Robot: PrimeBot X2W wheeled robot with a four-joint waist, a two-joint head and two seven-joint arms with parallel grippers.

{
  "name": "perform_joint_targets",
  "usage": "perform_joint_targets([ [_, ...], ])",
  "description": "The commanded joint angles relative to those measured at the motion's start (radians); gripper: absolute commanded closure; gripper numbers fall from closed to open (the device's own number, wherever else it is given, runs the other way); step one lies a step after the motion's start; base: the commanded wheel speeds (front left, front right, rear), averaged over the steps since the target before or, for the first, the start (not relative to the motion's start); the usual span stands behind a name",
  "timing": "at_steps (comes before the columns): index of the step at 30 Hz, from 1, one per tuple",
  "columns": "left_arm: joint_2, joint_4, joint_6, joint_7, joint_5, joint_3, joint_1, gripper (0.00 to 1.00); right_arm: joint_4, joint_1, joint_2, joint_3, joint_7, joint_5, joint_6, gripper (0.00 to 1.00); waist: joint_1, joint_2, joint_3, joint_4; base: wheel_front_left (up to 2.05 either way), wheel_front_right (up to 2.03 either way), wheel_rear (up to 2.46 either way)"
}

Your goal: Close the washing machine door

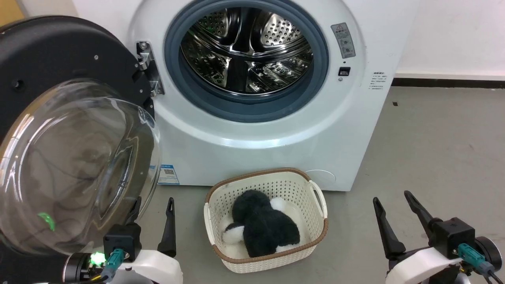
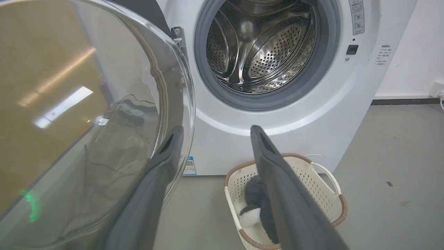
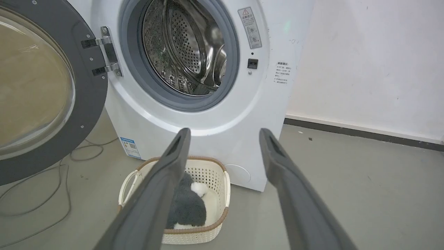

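Black-framed round washing machine door (image 1: 59, 51) with clear glass bowl is hanging wide open, closing not started; left pincer (image 1: 154, 201) and right pincer (image 1: 391, 196) are idling spread apart, empty.

The washing machine door (image 1: 59, 55) runs off the head view's left and bottom edges. Print on the warning label (image 1: 343, 39) is too small to read. In the left wrist view a dark finger (image 2: 288, 201) hides part of the plush toy (image 2: 255, 191); the bottom edge cuts the basket (image 2: 322, 199).

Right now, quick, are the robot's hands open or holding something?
Left hand: open, holding nothing.
Right hand: open, holding nothing.
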Motion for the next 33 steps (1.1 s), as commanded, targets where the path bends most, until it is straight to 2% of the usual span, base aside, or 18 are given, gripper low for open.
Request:
perform_joint_targets([
  [1, 0.000, 0.003, 0.007, -0.009, -0.009, -0.001, -0.002, 0.00, 0.000, 0.005, 0.001, 0.002, -0.010, 0.008, 0.000, 0.00, 0.0000, 0.0000, 0.000, 0.005, 0.00, 0.00, 0.00],
  [33, 0.001, 0.008, 0.022, -0.082, -0.025, -0.021, 0.030, 0.00, 0.026, 0.021, 0.002, 0.049, -0.082, 0.064, 0.000, 0.00, 0.0000, 0.0000, -0.024, 0.182, 0.00, 0.00, 0.00],
])
